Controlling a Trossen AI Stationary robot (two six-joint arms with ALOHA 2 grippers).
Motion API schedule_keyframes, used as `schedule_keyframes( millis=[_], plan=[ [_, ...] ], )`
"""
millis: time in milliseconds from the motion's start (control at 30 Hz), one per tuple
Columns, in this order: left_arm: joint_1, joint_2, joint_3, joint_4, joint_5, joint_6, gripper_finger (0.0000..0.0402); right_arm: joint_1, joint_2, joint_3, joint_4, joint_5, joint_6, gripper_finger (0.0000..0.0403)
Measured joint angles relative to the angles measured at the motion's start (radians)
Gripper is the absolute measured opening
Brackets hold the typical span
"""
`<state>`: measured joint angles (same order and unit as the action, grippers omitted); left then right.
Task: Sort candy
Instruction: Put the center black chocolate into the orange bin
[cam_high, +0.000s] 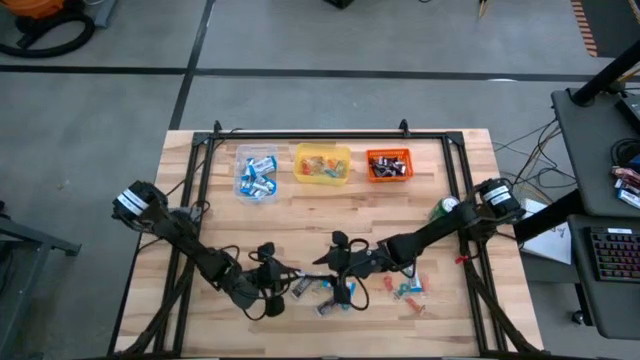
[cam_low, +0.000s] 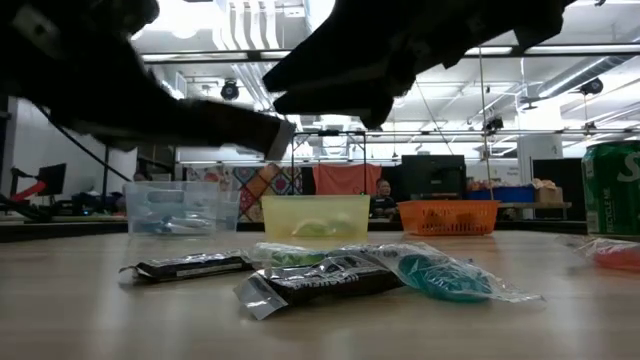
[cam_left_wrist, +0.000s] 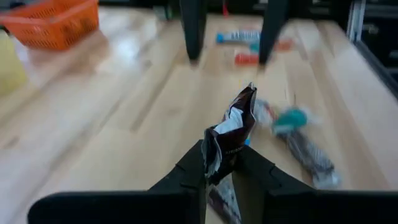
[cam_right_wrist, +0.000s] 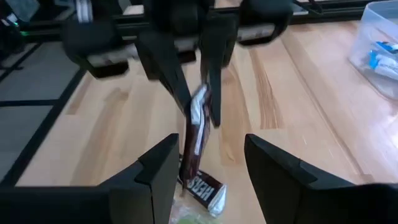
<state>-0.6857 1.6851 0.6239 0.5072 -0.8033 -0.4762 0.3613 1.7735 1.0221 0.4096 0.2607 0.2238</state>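
pick-up step: left gripper (cam_left_wrist: 221, 177) clenched on a brown candy (cam_left_wrist: 229, 140), lifted near counter's (cam_high: 300, 215) front edge. right gripper (cam_right_wrist: 208, 162) released, close by. next: hand over to right gripper.

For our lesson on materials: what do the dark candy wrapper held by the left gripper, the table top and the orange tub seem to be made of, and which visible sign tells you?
Dark candy wrapper: probably thin plastic or foil film; it is crinkled, with a silvery torn-looking edge, pinched in the left gripper.
Table top: pale wood, matt; planks and grain lines show.
Orange tub: likely plastic; bright even colour, and its walls look like an open lattice in the left wrist view.
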Motion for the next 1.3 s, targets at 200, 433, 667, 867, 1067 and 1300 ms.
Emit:
schedule_keyframes(
  millis=[200, 433, 667, 867, 1067, 1300],
  plan=[
    [0.032, -0.044, 0.001, 0.017, -0.002, 0.043, 0.0036, -0.01, 0.045, 0.04, 0.0, 0.001, -0.033, 0.0173],
    [0.042, -0.043, 0.002, 0.027, 0.0, 0.052, 0.0035, -0.018, 0.061, 0.056, -0.006, 0.001, -0.06, 0.0146],
    [0.042, -0.044, 0.002, 0.028, 0.0, 0.057, 0.0035, -0.031, 0.06, 0.056, -0.014, 0.001, -0.065, 0.0024],
    [0.042, -0.055, 0.002, 0.027, 0.002, 0.063, 0.0036, -0.037, 0.046, 0.055, -0.057, 0.001, -0.065, 0.0016],
    [0.043, -0.111, 0.002, -0.043, 0.002, 0.083, 0.0058, -0.046, 0.025, 0.055, -0.102, -0.006, -0.068, 0.0015],
    [0.043, -0.229, 0.002, -0.263, 0.003, 0.031, 0.0089, -0.128, -0.12, 0.075, -0.592, 0.249, -0.012, 0.0014]
  ],
)
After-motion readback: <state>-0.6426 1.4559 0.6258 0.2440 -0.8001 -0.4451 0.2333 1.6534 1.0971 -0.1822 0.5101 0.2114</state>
